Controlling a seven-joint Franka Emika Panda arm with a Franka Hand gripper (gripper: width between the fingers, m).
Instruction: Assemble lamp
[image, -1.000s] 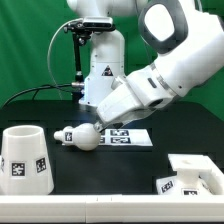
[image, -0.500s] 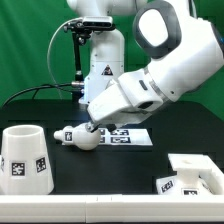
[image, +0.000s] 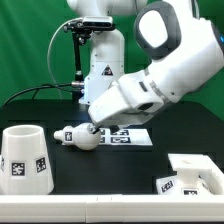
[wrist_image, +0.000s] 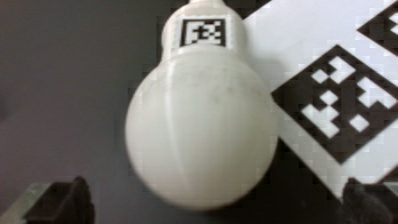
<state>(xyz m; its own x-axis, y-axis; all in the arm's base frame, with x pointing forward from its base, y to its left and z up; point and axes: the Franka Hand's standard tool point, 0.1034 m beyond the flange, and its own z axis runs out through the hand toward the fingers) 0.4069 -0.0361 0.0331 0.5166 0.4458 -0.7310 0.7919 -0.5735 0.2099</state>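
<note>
The white bulb (image: 78, 136) lies on its side on the black table, its tagged neck toward the exterior view's left. My gripper (image: 92, 129) hovers right over its round head. In the wrist view the bulb (wrist_image: 199, 125) fills the frame, and my dark fingertips (wrist_image: 50, 200) stand wide apart on either side of its head, open and not touching it. The large tapered shade (image: 24, 157) stands upright at the exterior view's front left. The flat square base (image: 194, 173) with its raised socket sits at the front right.
The marker board (image: 128, 137) lies flat just beside the bulb, under my arm, and shows in the wrist view (wrist_image: 338, 95). The robot's pedestal (image: 100, 70) and cables stand behind, before a green backdrop.
My arm has come down and toward the exterior view's left over the bulb's head. The bulb, shade and base have not moved.
</note>
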